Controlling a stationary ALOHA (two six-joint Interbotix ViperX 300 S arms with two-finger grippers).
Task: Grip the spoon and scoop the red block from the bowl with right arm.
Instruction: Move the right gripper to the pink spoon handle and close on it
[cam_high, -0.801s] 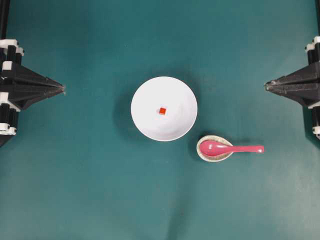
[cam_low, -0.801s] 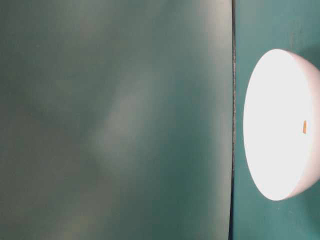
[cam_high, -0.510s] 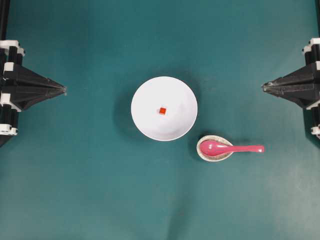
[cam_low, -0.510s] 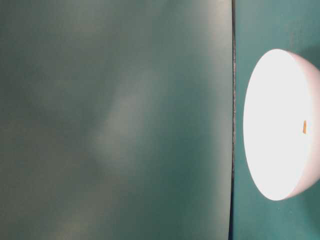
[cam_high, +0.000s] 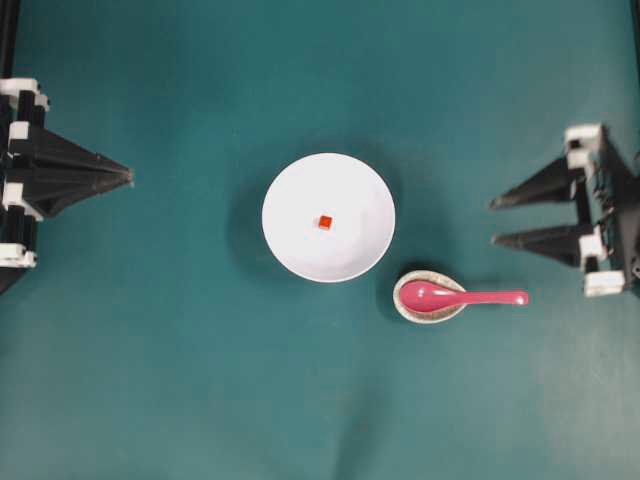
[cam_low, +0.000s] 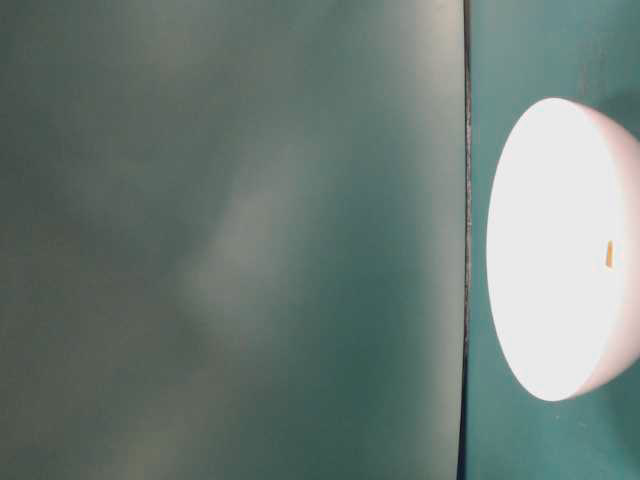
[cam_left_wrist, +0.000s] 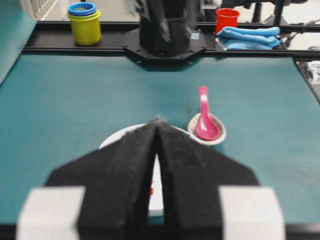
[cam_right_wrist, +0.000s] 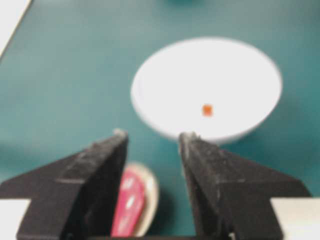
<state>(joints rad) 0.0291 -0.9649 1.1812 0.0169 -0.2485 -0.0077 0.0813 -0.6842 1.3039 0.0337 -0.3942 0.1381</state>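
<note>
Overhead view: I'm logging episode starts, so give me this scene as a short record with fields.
bowl: white bowl at table centre
red block: red block inside the bowl
spoon: pink spoon, scoop resting in a speckled dish, handle pointing right
right gripper: right gripper fingers apart, empty
left gripper: left gripper fingers together

The right gripper (cam_high: 493, 221), pinched to a single point at the table's right edge a moment ago, has spread its fingers wide apart and seemingly edged inward, though motion blur leaves that uncertain.
</note>
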